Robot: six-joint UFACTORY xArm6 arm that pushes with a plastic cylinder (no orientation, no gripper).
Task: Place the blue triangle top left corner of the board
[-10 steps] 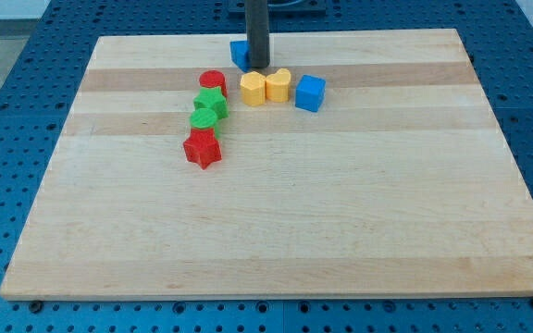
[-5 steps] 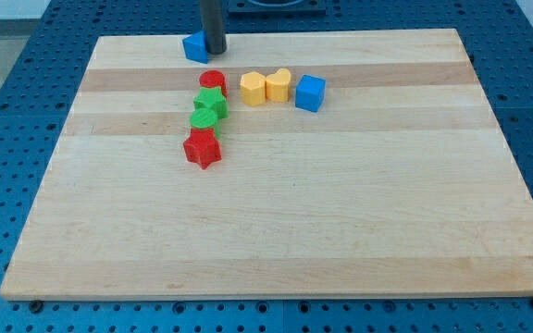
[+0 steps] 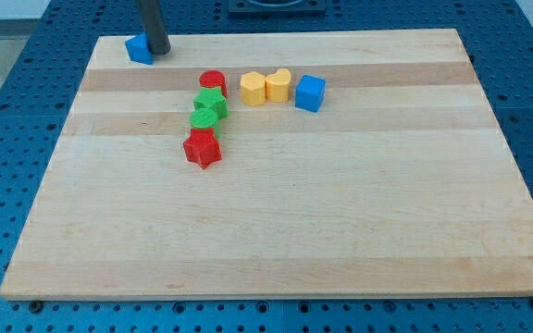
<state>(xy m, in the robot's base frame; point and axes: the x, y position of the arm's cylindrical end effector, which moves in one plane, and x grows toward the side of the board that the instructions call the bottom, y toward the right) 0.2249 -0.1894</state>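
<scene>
- The blue triangle sits near the board's top left corner.
- My tip touches its right side; I carry no pincer.
- Next: a short leftward nudge, I judge.

Pale, matt wooden board; smooth plastic-looking blue triangle; dark matt rod.

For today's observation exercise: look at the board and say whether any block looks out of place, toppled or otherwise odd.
Nothing looks toppled or damaged. Only the blue triangle sits apart, near the top left corner of the board, with my tip against its right side. The other blocks lie in a loose cluster towards the view's top.
</scene>
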